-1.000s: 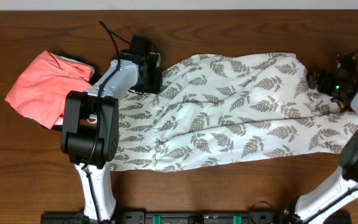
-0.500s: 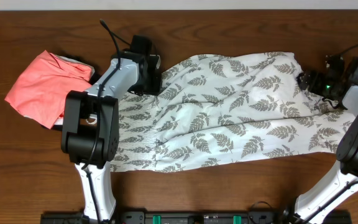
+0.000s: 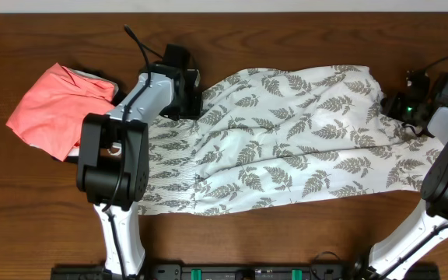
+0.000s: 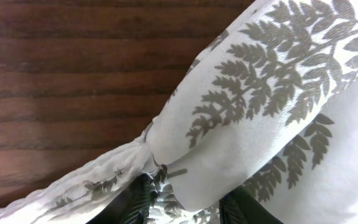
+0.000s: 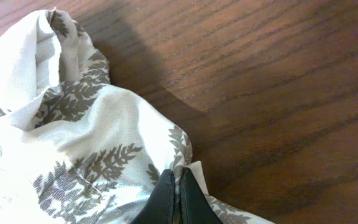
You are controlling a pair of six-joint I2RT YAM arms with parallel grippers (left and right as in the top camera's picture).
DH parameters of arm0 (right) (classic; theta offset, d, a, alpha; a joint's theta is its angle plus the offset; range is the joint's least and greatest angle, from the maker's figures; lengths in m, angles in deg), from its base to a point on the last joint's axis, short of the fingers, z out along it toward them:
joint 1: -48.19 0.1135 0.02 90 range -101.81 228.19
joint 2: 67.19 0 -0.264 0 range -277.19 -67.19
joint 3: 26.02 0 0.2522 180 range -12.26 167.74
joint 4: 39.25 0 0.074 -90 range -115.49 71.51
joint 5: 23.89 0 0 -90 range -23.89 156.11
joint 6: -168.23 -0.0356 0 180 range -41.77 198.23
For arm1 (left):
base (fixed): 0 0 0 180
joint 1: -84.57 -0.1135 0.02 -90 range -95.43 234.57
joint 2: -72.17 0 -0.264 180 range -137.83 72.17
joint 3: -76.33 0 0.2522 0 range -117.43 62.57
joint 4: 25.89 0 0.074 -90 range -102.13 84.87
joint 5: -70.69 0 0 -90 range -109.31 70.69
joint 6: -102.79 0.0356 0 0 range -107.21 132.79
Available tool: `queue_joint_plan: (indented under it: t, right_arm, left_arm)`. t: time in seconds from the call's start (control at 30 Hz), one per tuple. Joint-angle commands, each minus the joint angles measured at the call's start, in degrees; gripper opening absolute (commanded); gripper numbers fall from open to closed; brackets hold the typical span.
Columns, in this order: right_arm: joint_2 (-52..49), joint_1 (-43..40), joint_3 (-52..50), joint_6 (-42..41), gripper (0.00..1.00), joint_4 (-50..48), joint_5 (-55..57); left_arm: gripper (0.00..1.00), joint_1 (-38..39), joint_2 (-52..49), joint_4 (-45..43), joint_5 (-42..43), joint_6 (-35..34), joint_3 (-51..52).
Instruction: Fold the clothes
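Note:
The clothes are one long white dress (image 3: pixel 286 140) printed with grey-green fern leaves, lying crumpled across the wooden table. My left gripper (image 3: pixel 187 97) is at its far left corner, by the gathered top. In the left wrist view a bunched fold of the dress (image 4: pixel 260 93) sits between the two black fingers (image 4: pixel 138 202) of the left gripper (image 4: pixel 188 204). My right gripper (image 3: pixel 391 104) is at the far right edge of the dress. In the right wrist view the right gripper (image 5: pixel 178 194) is pinched shut on a thin edge of the dress (image 5: pixel 73 124).
A coral-pink folded garment (image 3: pixel 53 109) lies at the left, just beyond the left arm. Bare brown table (image 3: pixel 286 233) shows in front of the dress and behind it (image 3: pixel 302 39). Both arm bases stand at the near edge.
The right gripper moved in to the dress's far right edge and closed on the fabric. The left gripper and the rest of the dress have not moved.

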Motion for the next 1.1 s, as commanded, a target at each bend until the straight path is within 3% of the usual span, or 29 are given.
queue_joint_plan:
  t: [0.0,0.33,0.63,0.7,0.77,1.07]
  right_arm:
    - [1.09,-1.49,2.75,-1.03,0.01,0.68,1.95]
    - [14.49,-8.26,6.08,-8.52,0.01,9.49,18.73]
    - [16.39,-12.22,5.95,-6.36,0.02,20.65,20.61]
    - [16.26,-12.20,5.95,-6.36,0.09,22.21,21.81]
    - [16.24,-12.20,5.95,-6.36,0.24,23.93,23.08]
    - [16.28,-12.09,7.32,-6.29,0.32,25.35,16.70]
  left_arm:
    - [0.38,0.13,-1.70,0.22,-0.11,-0.76,0.76]
    - [0.37,0.13,-1.70,0.09,-0.11,-0.76,0.76]
    - [0.38,0.13,-1.70,-0.04,-0.11,-0.79,0.76]
    - [0.38,0.13,-1.70,0.44,-0.11,-0.79,0.76]
    - [0.37,0.13,-1.70,0.81,-0.11,-0.76,0.76]
    - [0.37,0.13,-1.70,0.92,-0.11,-0.76,0.76]
